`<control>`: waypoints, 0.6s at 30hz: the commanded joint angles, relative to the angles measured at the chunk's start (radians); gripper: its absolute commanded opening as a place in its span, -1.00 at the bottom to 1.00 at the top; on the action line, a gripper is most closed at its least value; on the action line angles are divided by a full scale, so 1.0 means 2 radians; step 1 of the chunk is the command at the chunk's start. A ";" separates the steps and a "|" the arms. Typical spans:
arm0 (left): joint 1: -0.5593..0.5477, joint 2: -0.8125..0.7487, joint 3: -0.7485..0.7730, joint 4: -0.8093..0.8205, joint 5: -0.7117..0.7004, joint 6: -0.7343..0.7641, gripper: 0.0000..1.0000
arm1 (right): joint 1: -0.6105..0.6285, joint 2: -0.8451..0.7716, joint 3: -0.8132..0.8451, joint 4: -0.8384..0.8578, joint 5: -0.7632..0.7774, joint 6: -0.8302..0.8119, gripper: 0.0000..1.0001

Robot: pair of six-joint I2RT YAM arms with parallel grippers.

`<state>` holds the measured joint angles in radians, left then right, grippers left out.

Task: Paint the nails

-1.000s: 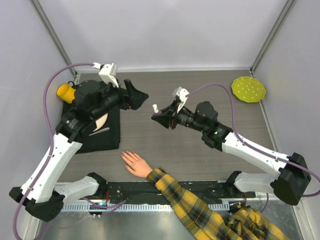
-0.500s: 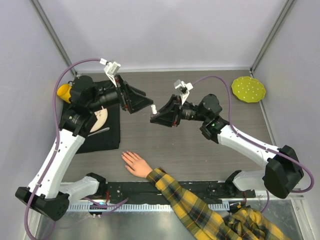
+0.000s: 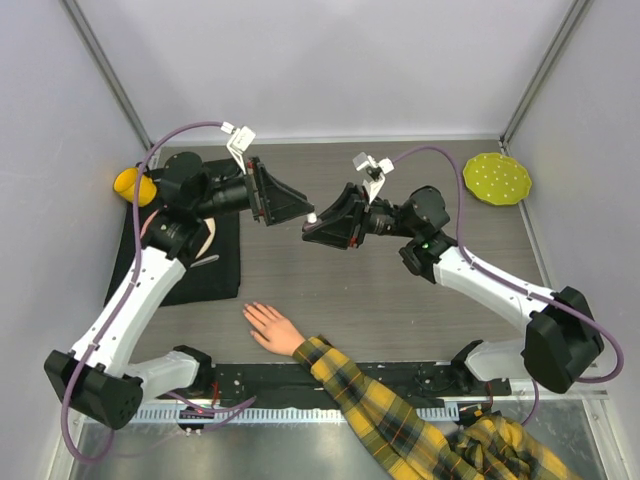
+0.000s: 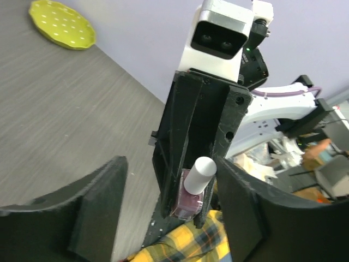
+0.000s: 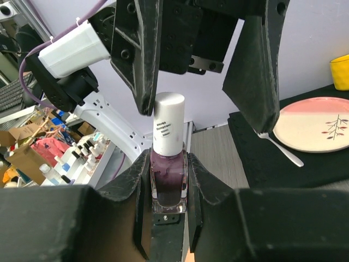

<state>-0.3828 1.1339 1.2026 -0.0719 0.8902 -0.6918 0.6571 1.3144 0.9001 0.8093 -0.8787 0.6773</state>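
Bottle of purple polish [image 5: 168, 174]: clamped in right gripper [image 3: 311, 229], above table [image 3: 330, 290]. Left gripper [image 3: 301, 207]: has swung in from the side, jaws parted, now flanking white cap [image 5: 168, 123]. Nails [image 3: 250, 310]: on hand [image 3: 270, 327], well apart; uncapping likely next.

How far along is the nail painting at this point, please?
Done: the right gripper has the polish bottle clamped and raised above the table. In hand: the open left gripper straddles its white cap, which is still on. Left: uncapping and painting the nails on the hand lying flat near the table's edge.
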 commanded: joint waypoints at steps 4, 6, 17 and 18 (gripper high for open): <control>-0.010 0.004 -0.002 0.077 0.040 -0.037 0.05 | -0.001 0.005 0.032 0.046 -0.003 0.020 -0.98; -0.013 0.007 -0.002 0.076 0.040 -0.037 -0.04 | -0.001 0.007 0.032 0.048 -0.003 0.021 -0.98; -0.026 0.012 0.010 0.038 0.037 -0.016 -0.24 | -0.001 0.008 0.035 0.045 0.011 0.021 -0.98; -0.028 0.013 0.015 0.017 0.034 -0.010 -0.30 | -0.001 0.007 0.035 0.032 0.016 0.017 -0.98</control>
<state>-0.4274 1.1622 1.1896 0.0151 0.9474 -0.7475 0.6567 1.3361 0.9203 0.8375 -0.8745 0.7113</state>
